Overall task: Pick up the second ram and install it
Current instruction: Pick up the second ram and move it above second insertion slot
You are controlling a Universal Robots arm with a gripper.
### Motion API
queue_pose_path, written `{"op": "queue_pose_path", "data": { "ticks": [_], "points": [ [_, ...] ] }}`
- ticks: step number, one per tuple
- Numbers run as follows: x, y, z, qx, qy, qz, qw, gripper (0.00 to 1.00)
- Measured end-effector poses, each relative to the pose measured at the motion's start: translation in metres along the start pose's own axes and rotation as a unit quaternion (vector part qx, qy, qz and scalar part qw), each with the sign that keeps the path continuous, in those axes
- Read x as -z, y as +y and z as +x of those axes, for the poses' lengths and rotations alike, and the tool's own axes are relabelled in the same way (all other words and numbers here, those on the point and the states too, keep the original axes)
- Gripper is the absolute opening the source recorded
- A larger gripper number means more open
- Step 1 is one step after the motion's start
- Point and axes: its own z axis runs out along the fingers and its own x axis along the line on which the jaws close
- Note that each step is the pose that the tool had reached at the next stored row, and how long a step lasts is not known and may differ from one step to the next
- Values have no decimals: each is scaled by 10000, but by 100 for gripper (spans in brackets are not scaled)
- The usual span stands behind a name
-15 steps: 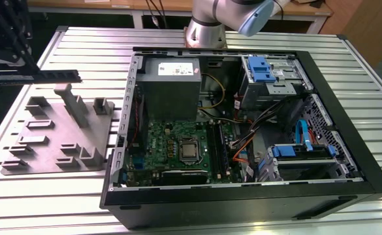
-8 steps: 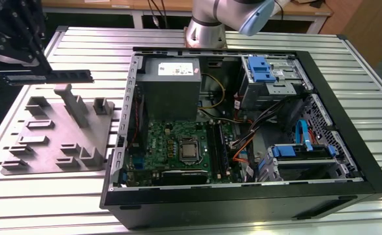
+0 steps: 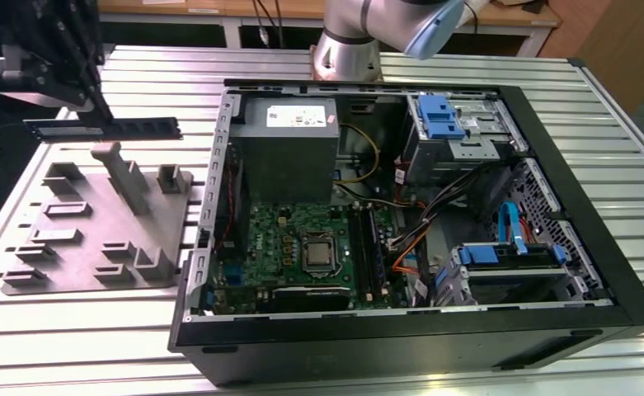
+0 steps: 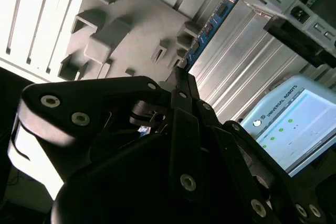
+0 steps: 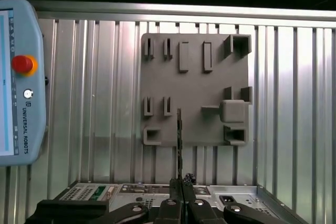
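A slatted aluminium table (image 3: 585,107) carries an open black computer case (image 3: 410,330) on the exterior view's right and a grey fixture plate (image 3: 80,239) with raised blocks and pockets on the exterior view's left. The case lies on its side with the green motherboard (image 3: 289,235) facing up. At the far left of that view the gripper (image 3: 100,111) hangs above the table, beyond the far edge of the fixture plate and well apart from the case. Its fingers are clamped on the second ram (image 3: 134,126), gripping it near its middle, so the stick juts out level on both sides and clear of the plate. In the second wrist view the stick shows blue-green with a row of dark chips. In the first wrist view it appears edge-on as a thin dark line over the plate, with a teach pendant (image 5: 18,103) lying on the slats beside the plate
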Motion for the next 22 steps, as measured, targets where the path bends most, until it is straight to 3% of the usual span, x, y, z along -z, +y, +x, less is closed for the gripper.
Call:
{"op": "queue_pose_path", "data": {
  "ticks": [22],
  "points": [
    [16, -693, 8, 0, -1, 0, 10000, 11]
  ]
}}
